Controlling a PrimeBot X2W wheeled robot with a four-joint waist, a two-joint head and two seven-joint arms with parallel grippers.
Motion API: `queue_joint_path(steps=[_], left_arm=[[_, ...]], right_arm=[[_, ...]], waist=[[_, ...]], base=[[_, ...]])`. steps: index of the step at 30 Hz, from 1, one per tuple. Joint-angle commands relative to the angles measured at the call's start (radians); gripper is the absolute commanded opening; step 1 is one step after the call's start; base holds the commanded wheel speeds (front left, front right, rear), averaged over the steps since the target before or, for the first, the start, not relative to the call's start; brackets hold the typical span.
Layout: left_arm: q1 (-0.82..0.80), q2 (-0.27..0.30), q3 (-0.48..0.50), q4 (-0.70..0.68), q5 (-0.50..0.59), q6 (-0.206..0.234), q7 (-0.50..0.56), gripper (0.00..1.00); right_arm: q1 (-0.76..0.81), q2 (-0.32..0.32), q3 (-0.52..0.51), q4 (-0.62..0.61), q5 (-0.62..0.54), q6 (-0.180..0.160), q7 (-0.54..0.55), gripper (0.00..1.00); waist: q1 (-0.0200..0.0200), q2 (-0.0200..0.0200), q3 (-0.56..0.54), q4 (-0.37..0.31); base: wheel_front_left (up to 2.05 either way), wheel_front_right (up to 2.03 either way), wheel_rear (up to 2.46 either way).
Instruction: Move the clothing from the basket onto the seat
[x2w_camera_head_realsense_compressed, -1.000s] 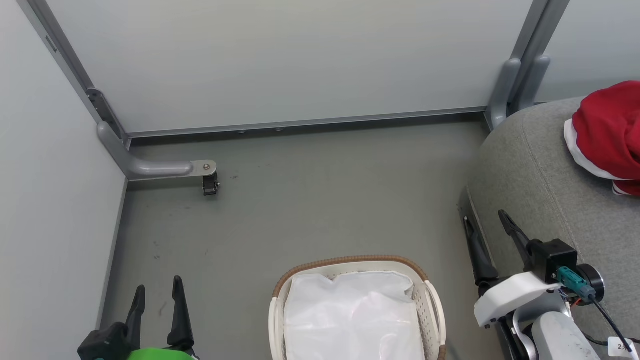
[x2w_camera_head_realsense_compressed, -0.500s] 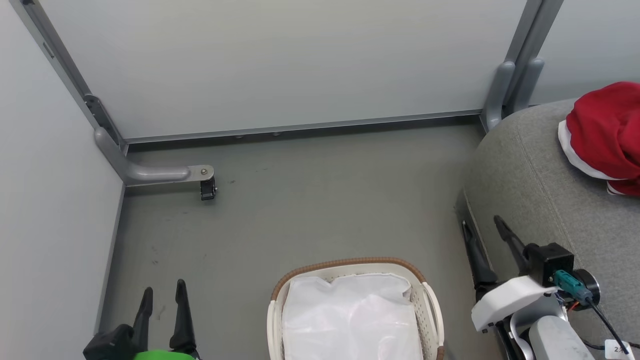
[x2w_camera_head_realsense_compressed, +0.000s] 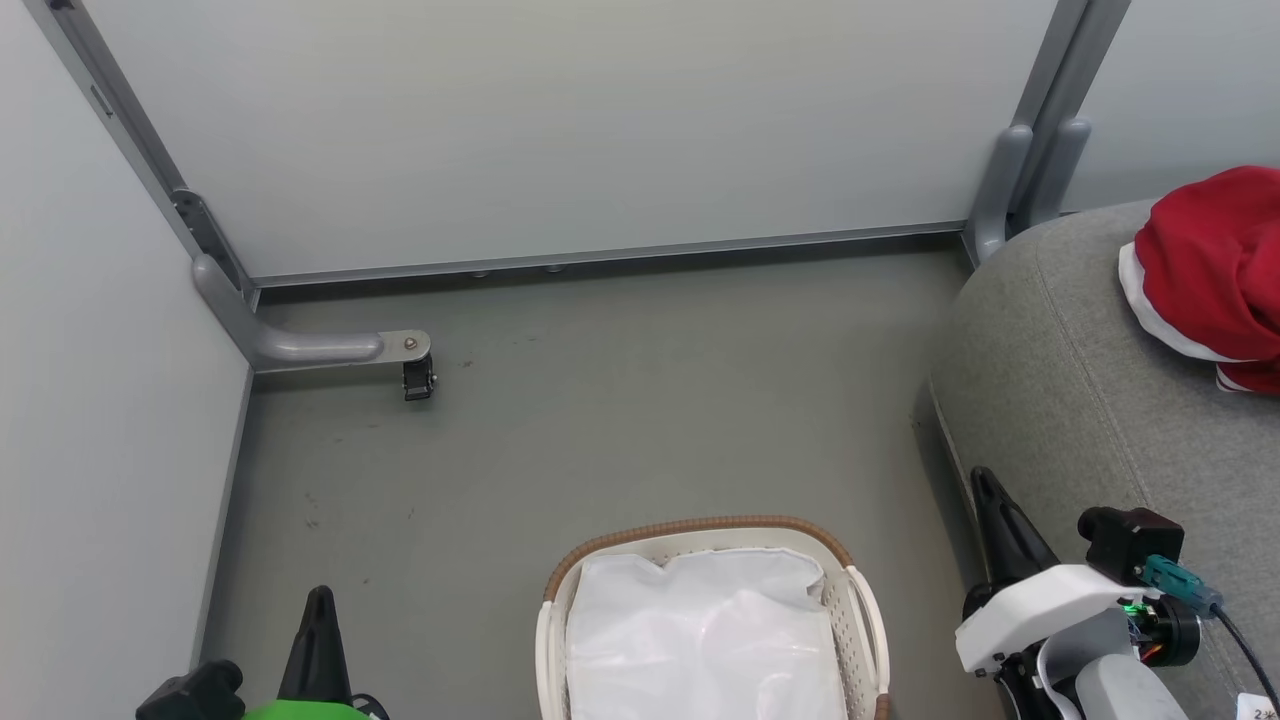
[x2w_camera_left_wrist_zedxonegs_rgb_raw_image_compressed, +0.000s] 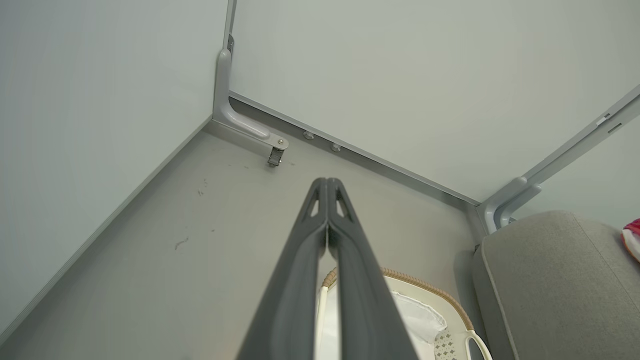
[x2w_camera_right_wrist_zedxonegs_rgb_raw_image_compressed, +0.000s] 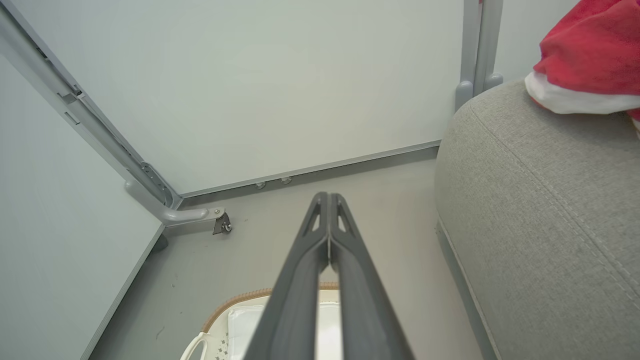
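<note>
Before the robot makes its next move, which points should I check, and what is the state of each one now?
1. Basket free of red clothing: ok, the white liner lies inside and no red is visible.
2. Red clothing lying on the seat: ok, though part runs past the picture edge.
3. Left gripper empty: ok, shut on nothing.
4. Right gripper empty: ok, shut on nothing.
5. More clothing hidden under the liner: cannot tell.
</note>
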Motion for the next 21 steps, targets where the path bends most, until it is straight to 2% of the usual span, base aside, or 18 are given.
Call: queue_joint_path(steps=[1, 21], left_arm=[[-0.029, 0.002, 0.009, -0.017, -0.039, -0.005, 0.01, 0.0], [-0.072, 0.003, 0.047, -0.028, -0.31, -0.02, 0.093, 0.0]], right_arm=[[-0.01, -0.005, -0.007, -0.023, 0.048, 0.0, 0.011, 0.0], [0.003, -0.007, -0.037, -0.06, 0.371, 0.0, 0.092, 0.0]], waist=[[0.0001, 0.0007, 0.0, 0.001], [0.0001, 0.002, -0.004, 0.007]], base=[[0.0, 0.0, 0.0], [0.0, 0.0, 0.0]])
